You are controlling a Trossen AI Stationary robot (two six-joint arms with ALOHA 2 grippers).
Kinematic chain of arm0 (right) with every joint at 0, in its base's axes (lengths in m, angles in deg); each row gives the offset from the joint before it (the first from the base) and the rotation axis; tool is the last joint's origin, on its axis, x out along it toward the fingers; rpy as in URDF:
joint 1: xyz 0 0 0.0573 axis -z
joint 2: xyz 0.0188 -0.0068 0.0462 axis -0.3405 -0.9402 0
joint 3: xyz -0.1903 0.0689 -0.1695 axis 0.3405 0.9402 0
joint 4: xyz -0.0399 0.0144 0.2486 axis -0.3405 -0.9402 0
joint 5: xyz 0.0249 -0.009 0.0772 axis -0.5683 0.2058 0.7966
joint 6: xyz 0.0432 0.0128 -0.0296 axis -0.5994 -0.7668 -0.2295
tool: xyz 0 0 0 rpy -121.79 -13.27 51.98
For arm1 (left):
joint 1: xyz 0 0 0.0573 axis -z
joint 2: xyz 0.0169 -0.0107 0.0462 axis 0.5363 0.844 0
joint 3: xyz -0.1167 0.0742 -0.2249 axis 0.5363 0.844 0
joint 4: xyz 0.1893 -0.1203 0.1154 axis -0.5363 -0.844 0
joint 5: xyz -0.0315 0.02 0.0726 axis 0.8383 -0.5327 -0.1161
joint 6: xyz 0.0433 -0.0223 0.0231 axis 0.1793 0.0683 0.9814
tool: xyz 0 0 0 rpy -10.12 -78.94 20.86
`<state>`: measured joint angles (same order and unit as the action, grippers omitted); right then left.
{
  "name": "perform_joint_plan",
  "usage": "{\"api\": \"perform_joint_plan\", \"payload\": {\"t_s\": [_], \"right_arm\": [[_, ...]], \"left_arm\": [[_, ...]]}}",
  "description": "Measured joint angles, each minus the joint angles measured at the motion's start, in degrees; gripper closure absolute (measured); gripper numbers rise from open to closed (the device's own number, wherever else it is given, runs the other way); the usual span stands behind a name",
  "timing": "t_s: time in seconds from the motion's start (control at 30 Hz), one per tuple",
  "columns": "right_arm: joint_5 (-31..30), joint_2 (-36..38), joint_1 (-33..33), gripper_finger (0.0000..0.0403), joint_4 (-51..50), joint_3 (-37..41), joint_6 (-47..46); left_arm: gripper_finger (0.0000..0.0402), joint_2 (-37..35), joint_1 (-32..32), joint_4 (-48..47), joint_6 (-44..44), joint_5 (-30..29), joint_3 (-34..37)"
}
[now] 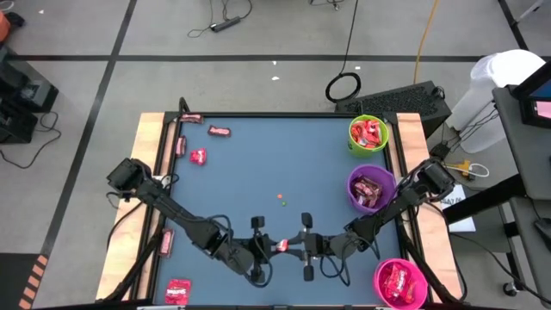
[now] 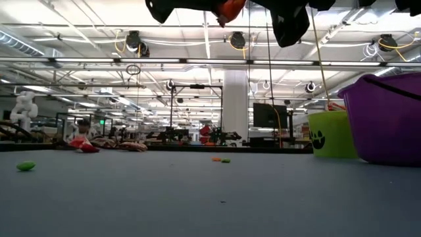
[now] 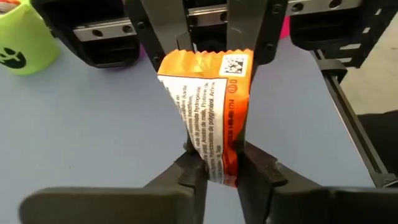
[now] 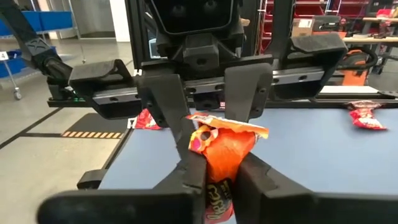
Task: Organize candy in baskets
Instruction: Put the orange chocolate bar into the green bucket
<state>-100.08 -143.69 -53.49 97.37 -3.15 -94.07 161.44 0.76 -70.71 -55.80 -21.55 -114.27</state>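
Note:
One candy [image 1: 281, 245] in a shiny orange-red wrapper hangs between my two grippers, above the middle of the table's near edge. My left gripper [image 1: 269, 248] reaches it from the left and is shut on one end. My right gripper [image 1: 297, 247] comes from the right and is shut on the other end. The lime green basket [image 1: 368, 134], purple basket [image 1: 371, 188] and pink basket [image 1: 400, 282] stand upright along the right side, each with red candy inside. Several more candies lie flat at the far left [image 1: 198, 156] and near left [image 1: 178, 291]. My left gripper [image 3: 214, 171] pinches the candy's crumpled end [image 3: 214, 149] between its two fingers. It comes from the table's left, slanting a little downward. The wrapper is lifted clear of the table and spans across to the other gripper. My right gripper [image 4: 217, 177] pinches the candy's opposite end [image 4: 221, 155] between its two fingers, coming about level from the table's right. The wrapper bulges beyond the fingers and its flat seal [image 4: 227, 127] reaches the left gripper's fingers. No part rests on the table.
Tiny loose round dots [image 1: 281, 200] lie mid-table, with bare blue surface around them. Wooden rails [image 1: 151, 155] edge the table's sides. A black case [image 1: 405, 99] and cables sit beyond the far right corner.

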Motion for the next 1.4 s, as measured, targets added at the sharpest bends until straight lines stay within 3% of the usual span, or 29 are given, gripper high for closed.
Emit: {"api": "perform_joint_plan", "payload": {"t_s": [0.33,0.57,0.9,1.03,1.2,1.4], "right_arm": [[-0.48,0.92,-0.28,0.036,-2.42,0.0,2.28],[-1.32,7.66,-0.24,0.0364,-14.27,-0.02,2.2],[-16.38,27.57,2.37,0.0364,-44.04,-0.02,1.82],[-21.7,35.72,6.97,0.0364,-57.02,-0.02,-1.73],[-21.91,43.86,17.86,0.0364,-71.53,-0.02,-8.16],[-21.31,48.51,33.59,0.0364,-88.86,-0.02,-15.44]], "left_arm": [[0.0221,0.0,-0.27,-5.73,0.43,1.69,0.0],[0.02,0.0,0.66,-5.25,0.55,0.14,3.49],[0.02,0.04,0.51,18.69,3.08,-0.17,16.22],[0.02,0.04,-0.02,24.18,3.08,-0.98,19.8],[0.02,0.04,-0.64,27.11,3.5,-1.91,20.88],[0.02,0.04,-0.61,27.45,4.56,-2.0,20.9]]}}
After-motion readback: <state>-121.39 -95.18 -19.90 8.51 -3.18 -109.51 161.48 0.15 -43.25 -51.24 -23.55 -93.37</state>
